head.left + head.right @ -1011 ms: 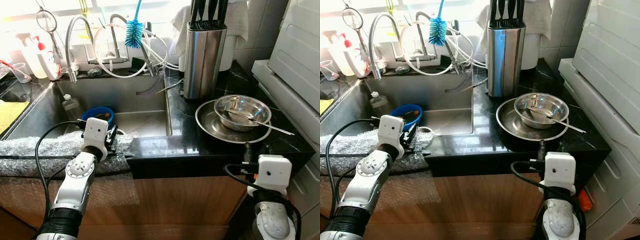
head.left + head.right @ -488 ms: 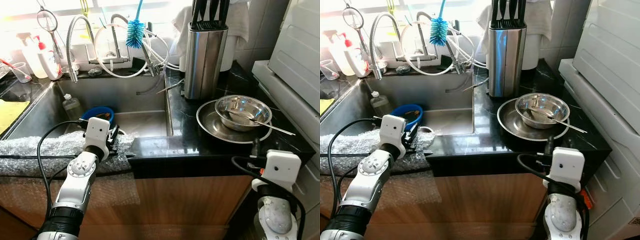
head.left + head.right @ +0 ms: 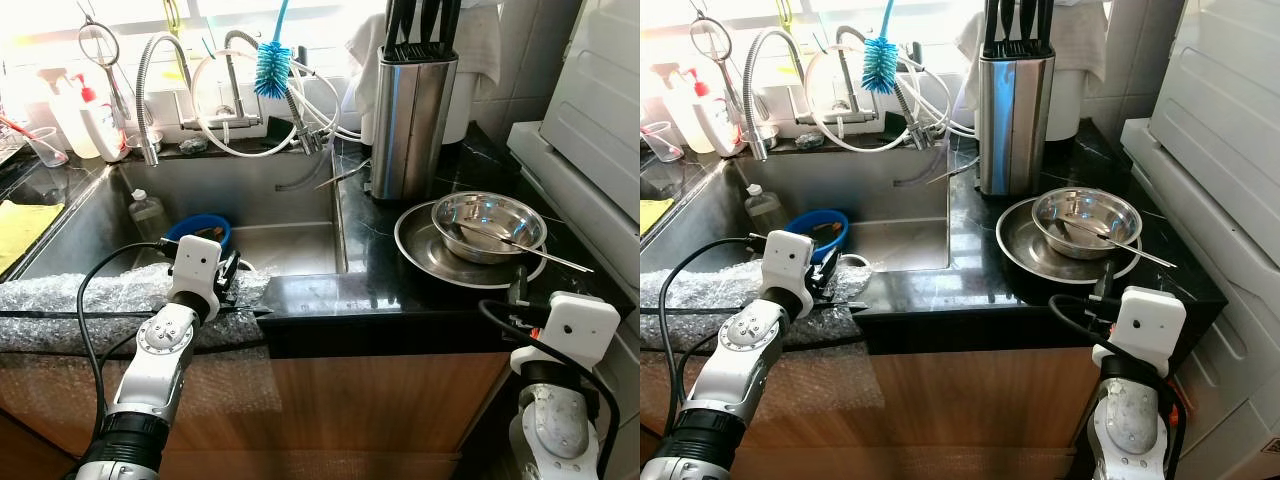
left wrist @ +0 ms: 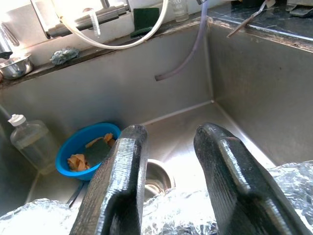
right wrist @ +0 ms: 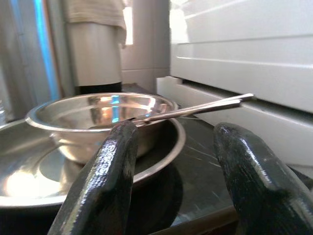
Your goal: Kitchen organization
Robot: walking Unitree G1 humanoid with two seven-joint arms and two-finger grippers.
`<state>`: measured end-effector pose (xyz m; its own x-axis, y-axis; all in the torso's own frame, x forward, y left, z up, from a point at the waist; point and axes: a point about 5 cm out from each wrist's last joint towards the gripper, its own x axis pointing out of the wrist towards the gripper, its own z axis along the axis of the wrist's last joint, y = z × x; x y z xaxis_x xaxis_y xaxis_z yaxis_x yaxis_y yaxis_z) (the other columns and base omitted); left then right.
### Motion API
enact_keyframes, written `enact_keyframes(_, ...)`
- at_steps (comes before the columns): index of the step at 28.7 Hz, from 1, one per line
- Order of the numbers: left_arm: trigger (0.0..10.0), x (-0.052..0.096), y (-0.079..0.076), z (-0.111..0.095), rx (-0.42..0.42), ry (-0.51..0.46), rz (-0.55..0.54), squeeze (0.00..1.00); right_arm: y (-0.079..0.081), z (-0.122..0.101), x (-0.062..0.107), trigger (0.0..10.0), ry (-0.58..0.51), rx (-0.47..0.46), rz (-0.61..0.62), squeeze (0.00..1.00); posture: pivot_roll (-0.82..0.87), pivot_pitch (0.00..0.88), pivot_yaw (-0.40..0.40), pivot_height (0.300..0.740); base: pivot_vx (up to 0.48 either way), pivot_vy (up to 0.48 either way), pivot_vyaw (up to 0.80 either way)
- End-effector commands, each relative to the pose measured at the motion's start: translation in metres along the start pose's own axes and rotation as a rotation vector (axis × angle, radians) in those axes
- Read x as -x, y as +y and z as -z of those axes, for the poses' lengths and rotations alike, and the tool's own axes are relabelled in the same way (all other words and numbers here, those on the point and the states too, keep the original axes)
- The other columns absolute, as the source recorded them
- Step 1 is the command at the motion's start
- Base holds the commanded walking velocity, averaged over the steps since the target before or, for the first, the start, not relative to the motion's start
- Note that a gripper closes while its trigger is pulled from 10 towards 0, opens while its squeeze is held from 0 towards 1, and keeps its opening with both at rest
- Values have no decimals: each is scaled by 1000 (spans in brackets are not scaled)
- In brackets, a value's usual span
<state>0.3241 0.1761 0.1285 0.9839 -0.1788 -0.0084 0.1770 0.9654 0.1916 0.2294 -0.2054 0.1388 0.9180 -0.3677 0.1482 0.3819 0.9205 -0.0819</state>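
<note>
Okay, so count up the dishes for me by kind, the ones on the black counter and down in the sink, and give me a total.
Steel plate: 1
Steel bowl: 1, sitting on that plate
Chopsticks: 1 pair, resting in the steel bowl
Blue bowl: 1, in the sink, holding a sponge
Total: 4

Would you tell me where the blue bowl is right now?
The blue bowl sits in the sink, beside the plastic bottle, just beyond the left hand.
</note>
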Motion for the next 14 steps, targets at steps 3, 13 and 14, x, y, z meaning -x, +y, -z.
enact_keyframes(3,10000,-1,-4,4,-12,29,15,0,-1,-5,-4,10000,-2,-48,38,0,-107,0,84,740,0,0,0)
enact_keyframes(13,10000,0,-4,5,-13,29,15,0,-1,-7,-12,10000,-3,-87,64,0,-105,0,87,740,0,0,0)
enact_keyframes(14,10000,0,-4,5,-12,29,16,0,-1,-8,-13,10000,-6,-89,61,0,-105,0,87,740,0,0,0)
